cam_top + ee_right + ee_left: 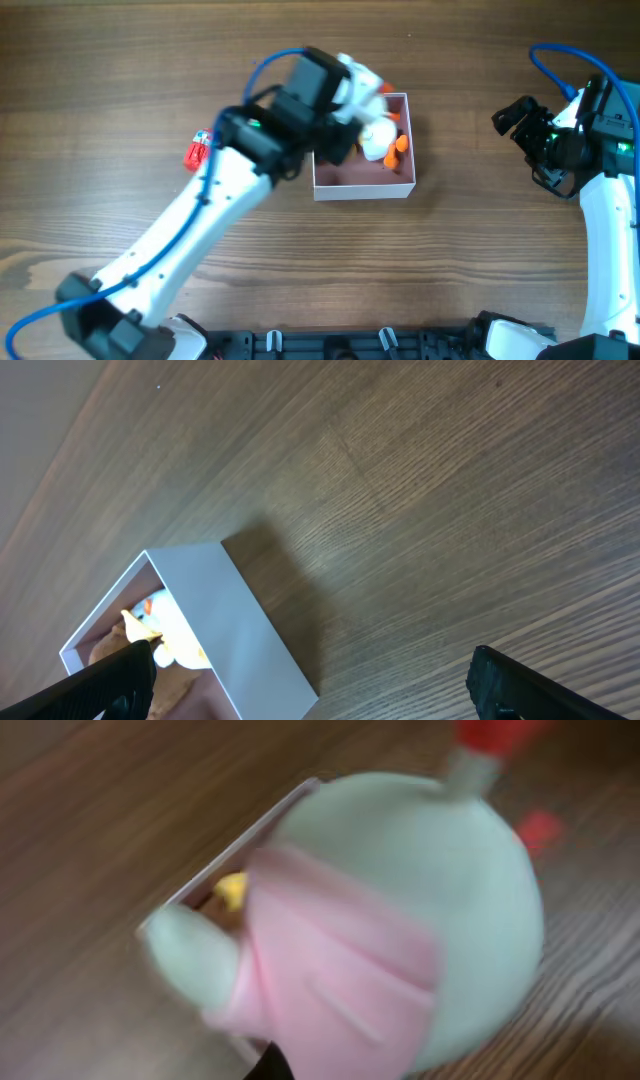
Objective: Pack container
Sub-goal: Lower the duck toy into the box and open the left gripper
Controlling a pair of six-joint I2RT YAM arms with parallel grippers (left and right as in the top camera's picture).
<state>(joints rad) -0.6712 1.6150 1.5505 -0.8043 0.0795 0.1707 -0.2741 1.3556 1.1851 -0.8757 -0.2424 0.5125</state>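
The container [365,186] is a small square box with white walls and a pink inside, at the table's middle. A white toy with orange parts [381,140] lies in it. My left gripper [350,88] is over the box's far left corner, shut on a white and pink toy [365,78]. That toy fills the blurred left wrist view [400,920], with the box's rim [240,845] behind it. My right gripper [516,118] is open and empty, well to the right of the box. The right wrist view shows the box [240,630] between its spread fingers [315,660].
A small red toy [197,150] lies on the wooden table left of my left arm. The left arm crosses the table from the front left corner to the box. Black fixtures line the table's front edge [380,345].
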